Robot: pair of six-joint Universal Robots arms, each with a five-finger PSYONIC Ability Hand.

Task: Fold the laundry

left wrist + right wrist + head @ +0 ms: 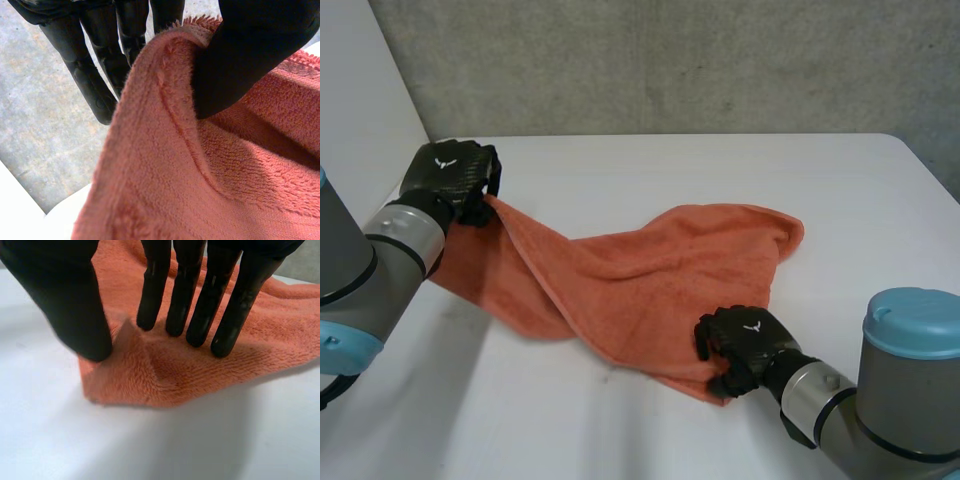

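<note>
The left robot hand point(450, 180) pinches a lifted far corner of the towel point(650, 270) and the right robot hand point(745, 345) pinches its near corner on the surface point(670, 170), so draw them apart evenly, grips firm, to untwist it first.

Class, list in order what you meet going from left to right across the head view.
The left hand → orange towel → right hand on its near corner → right arm.
</note>
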